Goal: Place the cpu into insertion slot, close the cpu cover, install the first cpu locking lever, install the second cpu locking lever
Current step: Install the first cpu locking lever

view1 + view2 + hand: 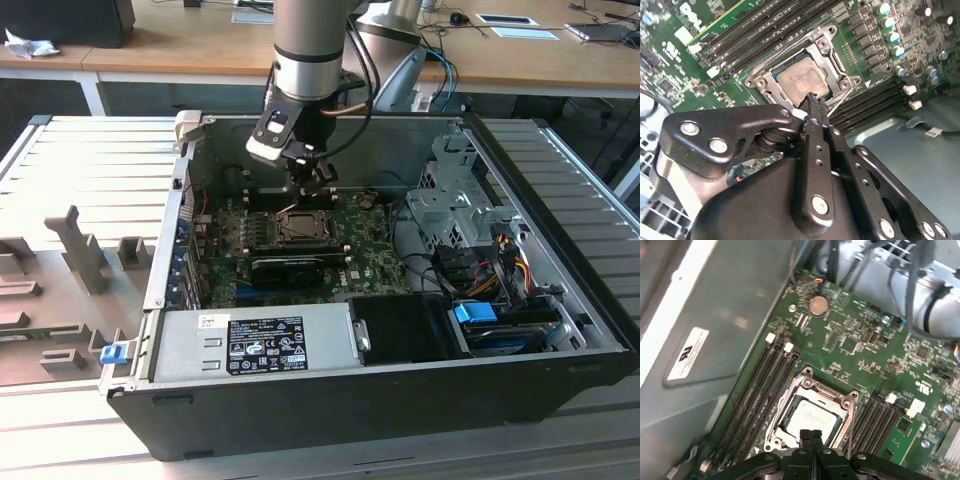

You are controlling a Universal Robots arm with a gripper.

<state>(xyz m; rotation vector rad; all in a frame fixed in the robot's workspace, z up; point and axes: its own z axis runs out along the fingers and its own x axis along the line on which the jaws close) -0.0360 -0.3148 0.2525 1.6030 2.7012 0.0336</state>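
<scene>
PC case sits open w/ green motherboard inside. Gripper hangs just above insertion slot, jaws pressed together w/ nothing between. In first wrist view, cpu cover lies flat over slot; cpu sits in its window, near fingertips.

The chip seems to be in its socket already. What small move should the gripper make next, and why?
Probably a short, slow descent onto the near edge of the cpu cover. The cpu lies seated in its window, the cover lies flat, and the gripper, fingers together, hangs close over that edge. I cannot tell whether it touches.
</scene>
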